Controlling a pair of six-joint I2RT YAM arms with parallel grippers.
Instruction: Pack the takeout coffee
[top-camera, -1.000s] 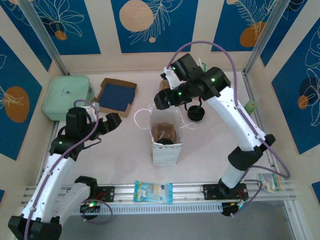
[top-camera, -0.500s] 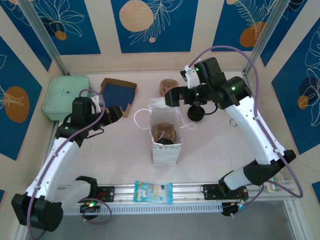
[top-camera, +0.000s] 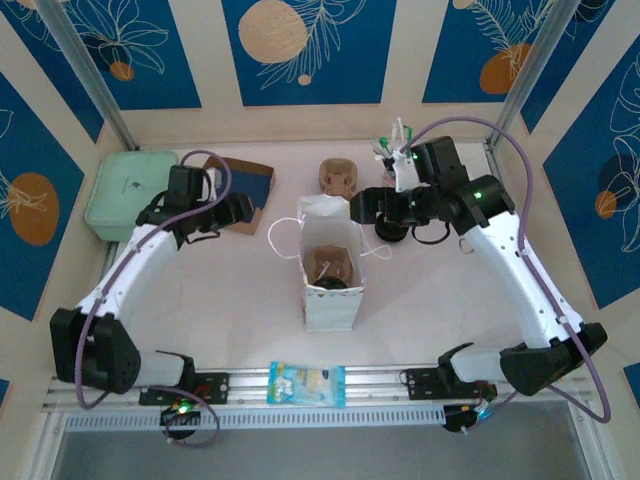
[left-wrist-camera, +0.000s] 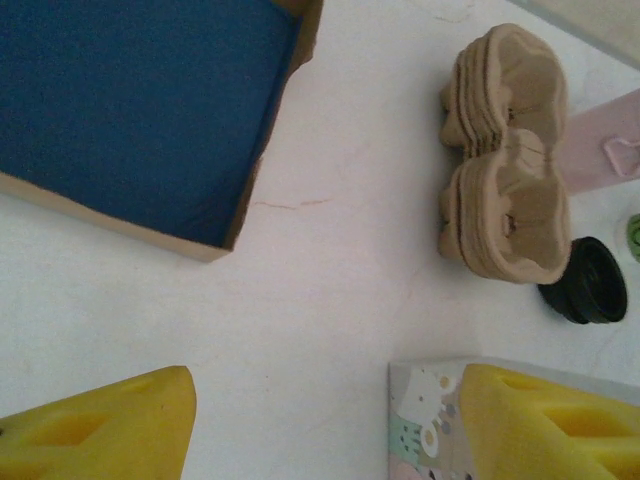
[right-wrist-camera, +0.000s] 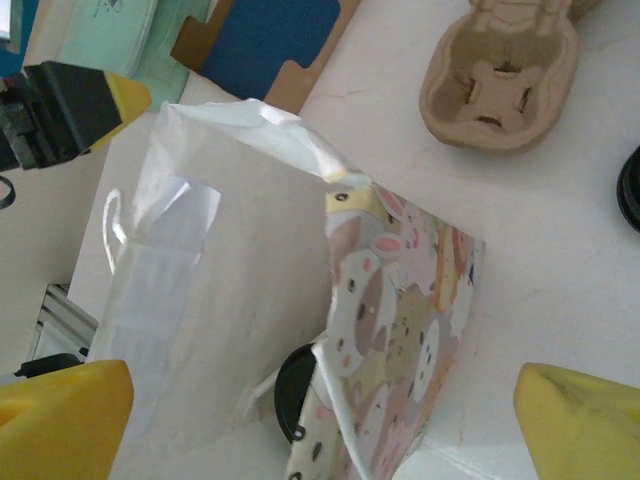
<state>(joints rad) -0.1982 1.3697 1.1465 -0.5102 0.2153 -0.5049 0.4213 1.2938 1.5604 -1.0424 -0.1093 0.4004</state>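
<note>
The takeout coffee stands inside the open patterned paper bag (top-camera: 330, 300); its black lid (top-camera: 335, 284) shows beside a brown carrier in the bag. In the right wrist view the lid (right-wrist-camera: 297, 395) peeks past the bag's printed wall (right-wrist-camera: 400, 300). My right gripper (top-camera: 365, 205) hovers open at the bag's back right corner, its yellow fingers (right-wrist-camera: 580, 425) spread wide over the bag and holding nothing. My left gripper (top-camera: 235, 210) is open to the left of the bag; its right finger (left-wrist-camera: 545, 425) overlaps the bag's corner (left-wrist-camera: 425, 420), and bare table lies between the fingers.
A cardboard tray with a blue bottom (top-camera: 240, 180) lies behind the left gripper, a mint container (top-camera: 135, 190) further left. Stacked pulp cup carriers (top-camera: 338, 175), a stack of black lids (top-camera: 392, 228) and a pink cup of stirrers (top-camera: 400, 140) stand behind the bag. A snack packet (top-camera: 307, 383) lies at the near rail.
The right gripper has drawn back to the right, off the bag's mouth, and opened wide. The left arm has stretched out, carrying its gripper farther back toward the blue tray.
</note>
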